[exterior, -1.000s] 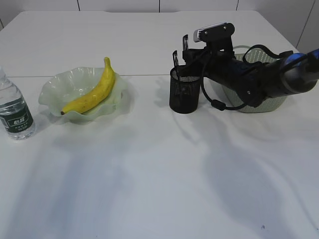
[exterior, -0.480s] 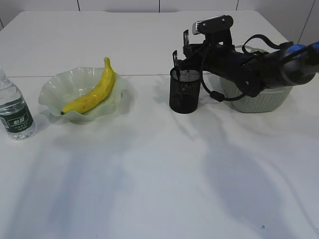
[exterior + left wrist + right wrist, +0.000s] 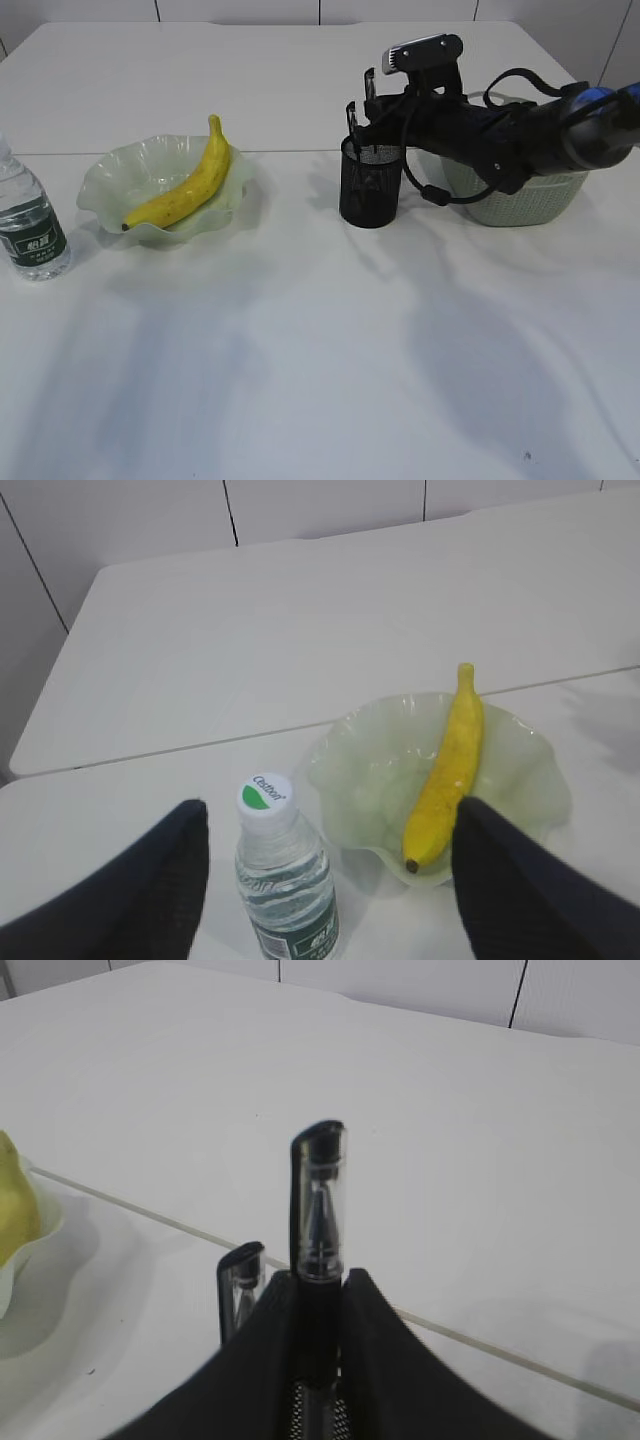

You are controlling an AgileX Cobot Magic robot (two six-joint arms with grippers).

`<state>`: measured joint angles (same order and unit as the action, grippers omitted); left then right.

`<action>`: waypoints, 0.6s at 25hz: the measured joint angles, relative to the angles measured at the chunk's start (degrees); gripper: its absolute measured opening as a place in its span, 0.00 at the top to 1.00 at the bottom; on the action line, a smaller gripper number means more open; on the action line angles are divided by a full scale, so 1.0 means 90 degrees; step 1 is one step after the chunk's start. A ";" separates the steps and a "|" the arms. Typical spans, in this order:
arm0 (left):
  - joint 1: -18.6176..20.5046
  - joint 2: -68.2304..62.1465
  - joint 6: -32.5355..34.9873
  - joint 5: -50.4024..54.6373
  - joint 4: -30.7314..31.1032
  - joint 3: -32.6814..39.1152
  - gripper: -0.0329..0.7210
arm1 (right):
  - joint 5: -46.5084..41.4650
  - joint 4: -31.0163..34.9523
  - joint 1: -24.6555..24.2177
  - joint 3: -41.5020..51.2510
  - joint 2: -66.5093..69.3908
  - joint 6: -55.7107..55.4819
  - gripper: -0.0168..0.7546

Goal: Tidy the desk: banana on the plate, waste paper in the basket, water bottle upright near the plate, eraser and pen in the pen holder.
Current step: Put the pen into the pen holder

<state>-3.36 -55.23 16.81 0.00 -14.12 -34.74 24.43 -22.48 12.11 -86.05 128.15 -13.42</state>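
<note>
Your right gripper (image 3: 318,1305) sits directly above the black mesh cylindrical pen holder (image 3: 370,184), its jaws narrow and pressed against the dark barrel of a clear-capped pen (image 3: 318,1210), which stands upright between them; a second clear-capped pen (image 3: 240,1282) stands just beside it, lower. Your left gripper (image 3: 325,865) hangs with jaws spread wide and holding nothing, higher than but short of the clear plastic water bottle with a white cap (image 3: 283,875). That bottle stands upright just beside the pale green wavy-edged glass plate (image 3: 105,180), on its left. The yellow banana (image 3: 185,185) lies across the plate. The pale green woven waste basket (image 3: 520,200) stands behind your right arm; its contents cannot be seen.
</note>
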 joint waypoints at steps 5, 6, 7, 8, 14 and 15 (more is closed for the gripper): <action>0.0000 -0.0013 0.0000 -0.0087 0.0000 0.0000 0.24 | -0.0035 -0.0082 0.0000 0.0000 -0.0066 -0.0028 0.82; 0.0000 -0.0013 0.0000 -0.0099 0.0000 0.0000 0.24 | -0.0035 -0.0082 0.0000 0.0000 -0.0094 -0.0028 0.82; 0.0000 -0.0013 0.0000 -0.0099 0.0000 0.0000 0.24 | -0.0051 -0.0082 0.0000 0.0000 -0.0103 -0.0028 0.81; 0.0000 -0.0013 0.0000 -0.0099 0.0000 0.0000 0.24 | -0.0105 -0.0082 0.0000 0.0000 -0.0108 -0.0028 0.79; 0.0000 -0.0013 0.0000 -0.0108 0.0000 0.0000 0.24 | -0.0296 -0.0087 0.0000 0.0000 -0.0108 -0.0038 0.72; 0.0000 -0.0013 0.0000 -0.0108 0.0000 0.0000 0.24 | -0.0309 -0.0097 0.0000 0.0000 -0.0108 -0.0050 0.72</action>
<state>-3.36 -55.35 16.81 -0.97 -14.12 -34.74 21.64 -23.35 12.11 -86.05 127.18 -13.87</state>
